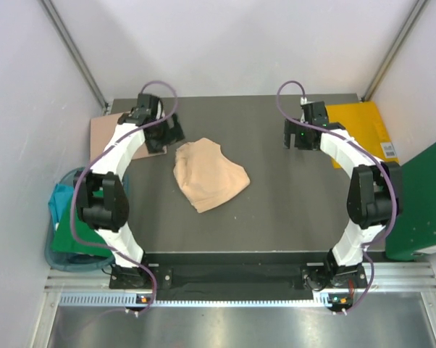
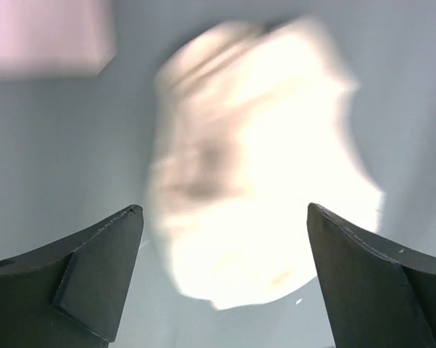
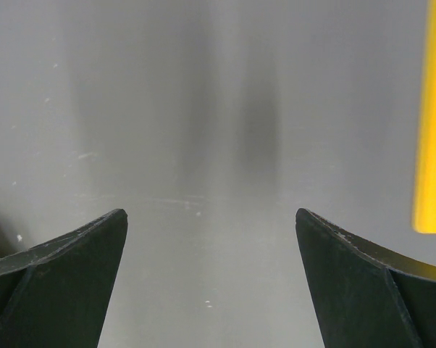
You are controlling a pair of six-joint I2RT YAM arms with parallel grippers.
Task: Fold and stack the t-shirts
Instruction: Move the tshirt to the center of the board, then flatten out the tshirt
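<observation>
A light beige t-shirt (image 1: 208, 174) lies crumpled in a loose heap on the dark table (image 1: 276, 210), left of centre. My left gripper (image 1: 164, 141) hovers just beyond the heap's back left edge. In the left wrist view the shirt (image 2: 254, 159) is a blurred bright mass below and ahead of the left gripper (image 2: 225, 217), which is open with nothing between its fingers. My right gripper (image 1: 298, 138) hangs over bare table at the back right, well clear of the shirt. The right wrist view shows this gripper (image 3: 211, 217) open and empty.
A yellow sheet (image 1: 359, 127) lies at the back right corner and shows at the edge (image 3: 432, 123) of the right wrist view. A pinkish-brown board (image 1: 102, 130) sits at the back left. Teal cloth (image 1: 61, 203) and green cloth (image 1: 73, 243) fill a bin left of the table. A green panel (image 1: 428, 196) stands at the right.
</observation>
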